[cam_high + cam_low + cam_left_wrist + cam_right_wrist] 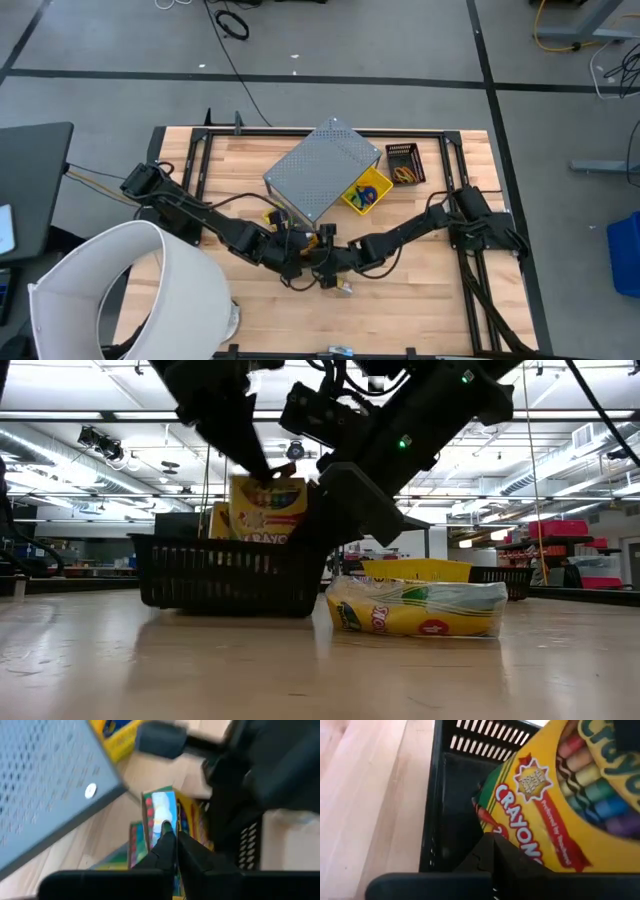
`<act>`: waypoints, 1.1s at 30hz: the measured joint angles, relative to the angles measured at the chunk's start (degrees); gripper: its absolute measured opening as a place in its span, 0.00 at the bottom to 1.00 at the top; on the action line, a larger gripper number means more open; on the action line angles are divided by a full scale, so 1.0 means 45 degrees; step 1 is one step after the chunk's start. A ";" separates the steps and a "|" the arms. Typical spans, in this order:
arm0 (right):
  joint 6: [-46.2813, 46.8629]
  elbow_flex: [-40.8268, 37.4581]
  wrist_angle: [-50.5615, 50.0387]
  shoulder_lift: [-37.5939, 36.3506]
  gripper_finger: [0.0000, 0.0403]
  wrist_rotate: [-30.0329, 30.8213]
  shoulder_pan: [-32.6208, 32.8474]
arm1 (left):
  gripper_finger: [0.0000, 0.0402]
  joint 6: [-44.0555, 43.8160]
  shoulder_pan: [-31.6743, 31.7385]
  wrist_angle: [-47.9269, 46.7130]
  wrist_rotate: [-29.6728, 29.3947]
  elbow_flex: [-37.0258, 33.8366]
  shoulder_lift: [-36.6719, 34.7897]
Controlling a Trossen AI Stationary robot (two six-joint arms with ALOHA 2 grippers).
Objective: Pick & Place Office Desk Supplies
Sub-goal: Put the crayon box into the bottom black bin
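Note:
A yellow-and-green crayon box [268,508] stands upright over a black slatted basket [230,575] at the table's middle front, with my left gripper [170,837] shut on it. My right gripper [492,842] is shut, its tips right at the same crayon box's printed face [555,820], above the basket's floor [452,815]. A second crayon box [135,845] shows lower down beside the held one. Another crayon pack [415,610] in clear wrap lies flat on the table to the basket's right. My left gripper pinches the crayon box's top edge [162,817] between its two fingers, slanting down from above and from the table's left. The box hangs upright below the fingers; the basket's wall hides its lower end. My right gripper's shut tips stand at the lower edge of the box's face [507,837]; whether they touch it I cannot tell.
A grey perforated metal box [322,170] sits tilted just behind the arms, with a yellow bin [366,192] of small items beside it. A small black tray [404,163] holding coloured loops stands at the far right. A big white cylinder [130,290] fills the near left corner.

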 joint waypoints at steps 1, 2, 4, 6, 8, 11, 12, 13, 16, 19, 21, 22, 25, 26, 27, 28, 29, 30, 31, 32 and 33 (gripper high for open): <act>0.0002 -0.0007 0.0030 0.0022 0.00 0.0001 -0.0030 | 0.07 0.0093 -0.0064 0.0180 -0.0021 0.0010 0.0000; 0.0002 -0.0010 0.0068 0.0071 0.00 -0.0008 -0.0051 | 0.09 0.0261 -0.0119 0.0310 0.0002 0.0015 -0.0005; -0.0111 -0.0015 0.0054 0.0095 0.00 0.0012 -0.0062 | 0.13 0.0606 -0.0274 0.0668 0.0156 0.0015 -0.0005; -0.0188 -0.0024 0.0080 0.0118 0.00 0.0007 -0.0079 | 0.15 0.1061 -0.0432 0.1159 0.0333 0.0015 -0.0031; -0.0150 -0.0034 0.0087 0.0125 0.00 -0.0105 -0.0135 | 0.16 0.1515 -0.0584 0.1502 0.0522 0.0017 -0.0098; -0.0157 -0.0039 0.0090 0.0125 0.00 -0.0101 -0.0153 | 0.17 0.1830 -0.0769 0.1613 0.0471 0.0019 -0.0233; -0.0177 -0.0039 0.0108 0.0125 0.00 -0.0070 -0.0149 | 0.17 0.1853 -0.0773 0.1602 0.0398 0.0018 -0.0321; -0.0173 -0.0039 0.0145 0.0125 0.00 -0.0032 -0.0154 | 0.17 0.1858 -0.0825 0.1545 0.0290 0.0015 -0.0421; -0.0183 -0.0034 0.0206 0.0120 0.00 0.0076 -0.0155 | 0.17 0.1939 -0.0885 0.1636 0.0148 0.0015 -0.0719; -0.0308 -0.0039 0.0152 0.0120 0.02 0.0107 -0.0058 | 0.17 0.2085 -0.0997 0.1705 0.0004 0.0019 -0.0962; -0.0520 -0.0029 0.0173 0.0120 0.05 0.0155 0.0052 | 0.17 0.2230 -0.1025 0.1704 -0.0073 0.0019 -0.1005; -0.0628 0.0029 0.0113 0.0120 0.07 0.0185 0.0113 | 0.17 0.2277 -0.1032 0.1701 -0.0080 0.0019 -0.1005; -0.0864 0.0204 0.0082 0.0120 0.11 0.0144 0.0293 | 0.17 0.2320 -0.1028 0.1639 0.0103 0.0019 -0.1024; -0.0897 0.0248 0.0054 0.0120 0.13 0.0150 0.0329 | 0.17 0.2313 -0.1023 0.1549 0.0229 0.0019 -0.1030; -0.0902 0.0291 0.0012 0.0120 0.14 0.0145 0.0365 | 0.17 0.2274 -0.1000 0.1454 0.0310 0.0019 -0.1030; -0.0902 0.0350 -0.0051 0.0120 0.15 0.0138 0.0367 | 0.17 0.2172 -0.0986 0.1306 0.0363 0.0019 -0.1030; -0.0902 0.0417 -0.0134 0.0120 0.16 0.0108 0.0370 | 0.17 0.2015 -0.0982 0.1132 0.0417 0.0022 -0.1030; -0.0902 0.0479 -0.0240 0.0120 0.17 0.0089 0.0370 | 0.17 0.1942 -0.0979 0.0959 0.0448 0.0024 -0.1030; -0.0902 0.0523 -0.0370 0.0120 0.18 0.0084 0.0369 | 0.17 0.1844 -0.0979 0.0776 0.0480 0.0024 -0.1030; -0.0902 0.0545 -0.0493 0.0120 0.18 0.0090 0.0366 | 0.17 0.1683 -0.0981 0.0576 0.0480 0.0024 -0.1030; -0.0924 0.0549 -0.0563 0.0120 0.19 0.0103 0.0366 | 0.17 0.1518 -0.0984 0.0382 0.0472 0.0024 -0.1030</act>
